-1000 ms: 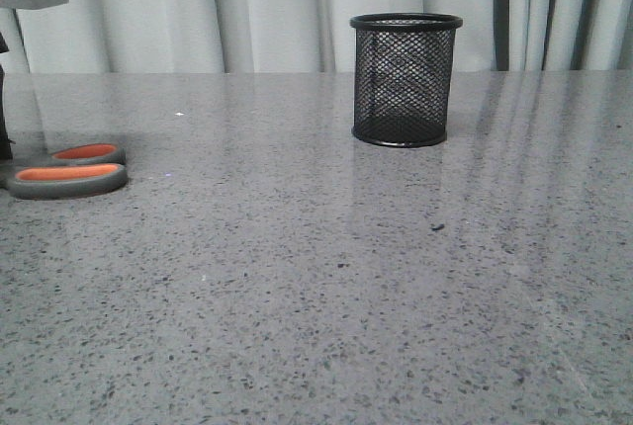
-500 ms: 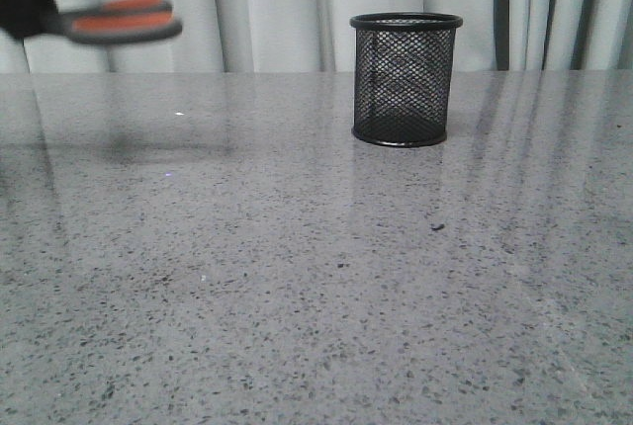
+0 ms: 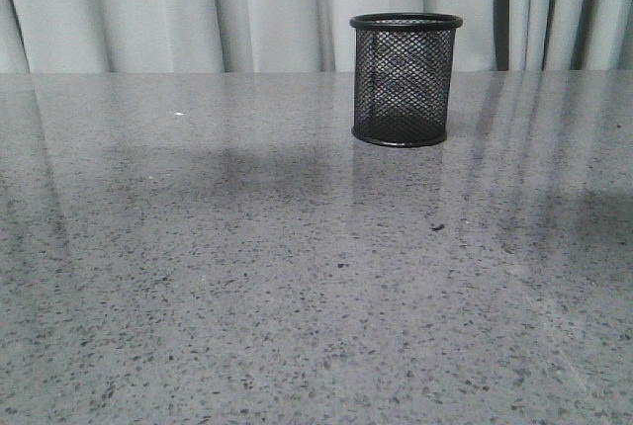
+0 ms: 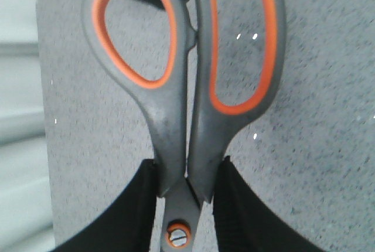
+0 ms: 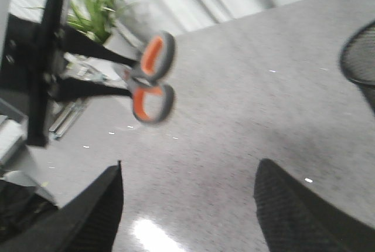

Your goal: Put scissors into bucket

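The black wire-mesh bucket [image 3: 406,79] stands upright on the grey speckled table [image 3: 297,277], right of centre toward the back. The scissors [image 4: 187,76], grey handles with orange lining, are held in the air by my left gripper [image 4: 186,176], which is shut on the handle shanks just above the pivot screw. In the right wrist view the scissors [image 5: 152,79] hang blurred above the table, with the left arm [image 5: 53,58] behind them, and part of the bucket's [image 5: 360,58] rim shows. My right gripper [image 5: 187,173] is open and holds nothing. Neither gripper nor the scissors appear in the front view.
Pale curtains [image 3: 247,10] hang behind the table's far edge. A green plant [image 5: 99,3] stands off the table beyond the left arm. A soft shadow [image 3: 247,163] lies on the table left of the bucket.
The scissors lay on the table at the far left a moment ago. They were lifted by the left gripper and have risen out of the front view.
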Tool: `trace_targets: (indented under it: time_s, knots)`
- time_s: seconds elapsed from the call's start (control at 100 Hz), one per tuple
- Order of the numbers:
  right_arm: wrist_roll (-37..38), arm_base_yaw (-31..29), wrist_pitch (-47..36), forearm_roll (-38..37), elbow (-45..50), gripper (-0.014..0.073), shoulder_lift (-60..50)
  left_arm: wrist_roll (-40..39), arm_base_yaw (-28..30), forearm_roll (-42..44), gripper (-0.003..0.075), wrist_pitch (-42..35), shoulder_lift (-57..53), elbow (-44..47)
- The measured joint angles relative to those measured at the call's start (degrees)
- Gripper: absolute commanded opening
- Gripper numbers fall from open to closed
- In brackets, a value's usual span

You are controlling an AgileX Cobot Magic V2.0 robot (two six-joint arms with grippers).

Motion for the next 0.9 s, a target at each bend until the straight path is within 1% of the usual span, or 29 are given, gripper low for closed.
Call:
trace_targets:
  time_s: [0.14, 0.26, 0.35, 0.54, 0.61, 0.68, 0.85, 0.9]
  knots:
    - [-1.1, 0.0, 3.0, 2.0, -3.7, 0.0432, 4.3, -4.4, -6.4, 3.0, -0.0010, -1.2, 0.0, -0.1]
    - [-1.5, 0.0, 5.6, 2.4, -7.5, 0.0432, 7.6, -7.9, -10.4, 4.0, -0.0010, -4.0, 0.0, -0.1]
    - [-1.5, 0.0, 7.6, 2.5, -9.4, 0.0432, 9.8, -10.0, -12.2, 4.1, -0.0010, -6.1, 0.0, -0.2]
    - [-1.7, 0.0, 10.7, 2.5, -11.8, 0.0423, 13.1, -12.6, -14.3, 4.4, -0.0010, -9.2, 0.0, -0.2]
    - [-1.7, 0.0, 11.6, 2.5, -12.4, 0.0365, 14.0, -13.2, -14.8, 4.4, -0.0010, -10.6, 0.0, -0.2]
    - [-1.7, 0.0, 12.2, 2.4, -13.1, 0.0262, 14.7, -13.6, -15.0, 4.3, -0.0010, -11.5, 0.0, -0.2]
    - [-1.9, 0.0, 13.2, 2.4, -13.9, -0.0077, 15.5, -13.8, -15.1, 3.5, 0.0000, -12.7, 0.0, -0.2]
    - [-2.0, 0.0, 13.6, 2.4, -14.0, -0.0067, 15.5, -14.0, -15.1, 3.5, 0.0029, -12.7, 0.0, -0.2]
